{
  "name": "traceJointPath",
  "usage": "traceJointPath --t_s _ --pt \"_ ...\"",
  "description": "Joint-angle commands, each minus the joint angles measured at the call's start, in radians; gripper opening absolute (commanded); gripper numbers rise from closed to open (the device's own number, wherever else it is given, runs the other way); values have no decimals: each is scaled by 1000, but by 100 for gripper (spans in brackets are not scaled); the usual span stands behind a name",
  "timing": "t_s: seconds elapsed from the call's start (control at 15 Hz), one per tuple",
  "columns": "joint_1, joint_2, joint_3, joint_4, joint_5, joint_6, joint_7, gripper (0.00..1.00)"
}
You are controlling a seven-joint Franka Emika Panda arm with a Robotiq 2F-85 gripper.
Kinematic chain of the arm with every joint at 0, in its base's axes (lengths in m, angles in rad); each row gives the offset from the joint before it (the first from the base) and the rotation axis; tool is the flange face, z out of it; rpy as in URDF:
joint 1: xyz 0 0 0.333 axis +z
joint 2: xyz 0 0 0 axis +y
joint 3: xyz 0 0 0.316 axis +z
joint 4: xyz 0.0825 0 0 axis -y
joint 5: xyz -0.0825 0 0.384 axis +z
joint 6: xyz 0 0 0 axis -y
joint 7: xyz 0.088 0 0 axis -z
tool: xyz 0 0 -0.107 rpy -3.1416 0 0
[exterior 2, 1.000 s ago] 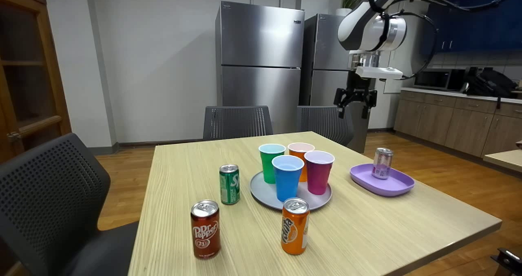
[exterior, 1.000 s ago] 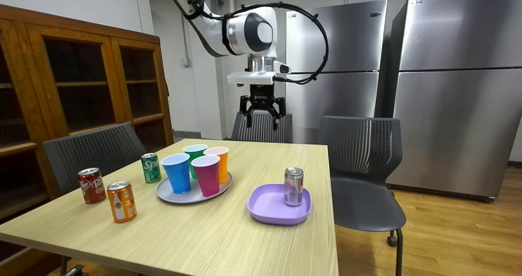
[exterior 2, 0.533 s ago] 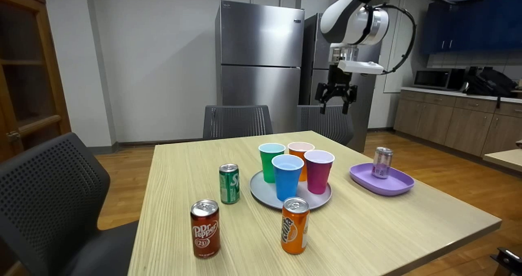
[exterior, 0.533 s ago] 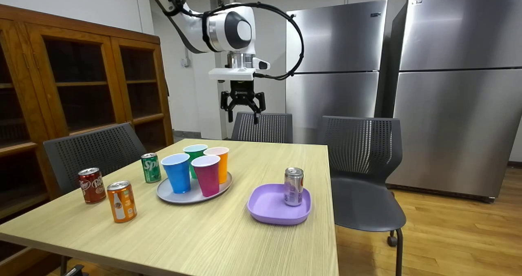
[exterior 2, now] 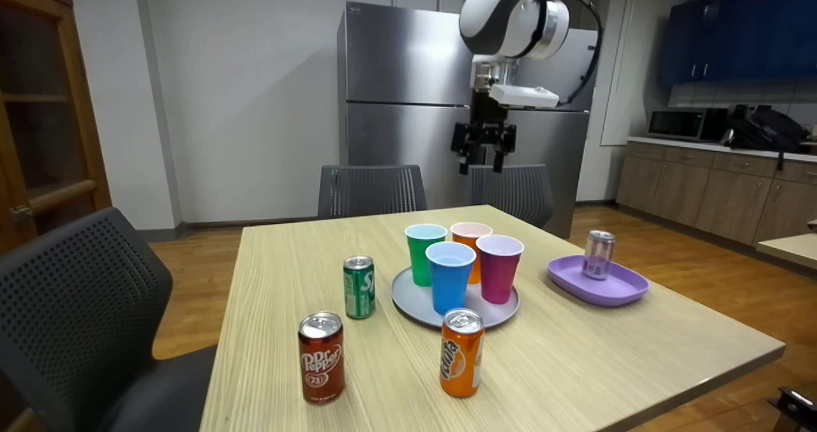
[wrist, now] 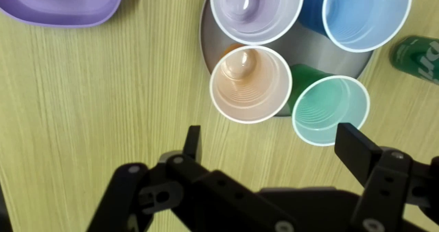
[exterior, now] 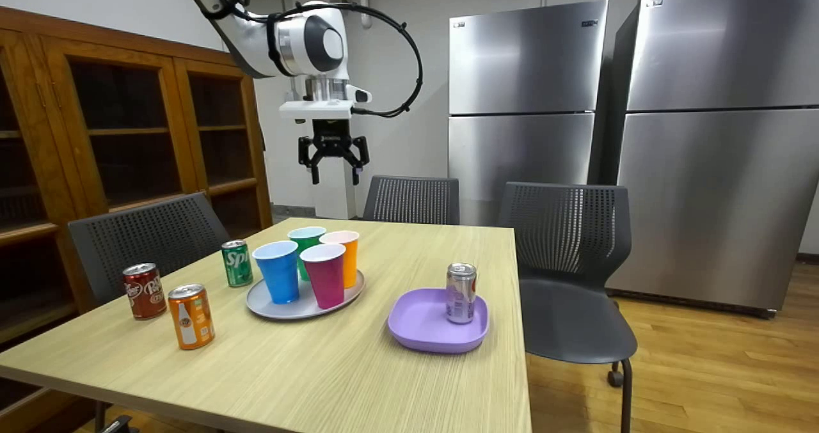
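Fingers [wrist: 356, 151] stand spread, one hiding part of the green cup [wrist: 327, 105] in the wrist view.

Four cups [exterior 2: 456, 277] on plate [exterior 2: 408, 301], can [exterior 2: 599, 255] in tray [exterior 2: 609, 292]

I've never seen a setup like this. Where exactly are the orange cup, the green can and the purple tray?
Orange cup [wrist: 250, 84]: in the wrist view, on its inside.
Green can [exterior 2: 359, 288]: in an exterior view, standing upright.
Purple tray [exterior: 417, 318]: in an exterior view, on its bottom.
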Motion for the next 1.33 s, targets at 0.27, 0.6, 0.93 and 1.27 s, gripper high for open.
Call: traceJointPath --t_s 0.27,0.6,0.93,1.27 --pt "72 -29 66 -15 -47 34 -26 100" --pt "133 -8 105 5 -83 41 -34 100" --pt "186 19 137 21 -110 53 -34 100" --pt "221 80 156 44 -108 77 -33 100"
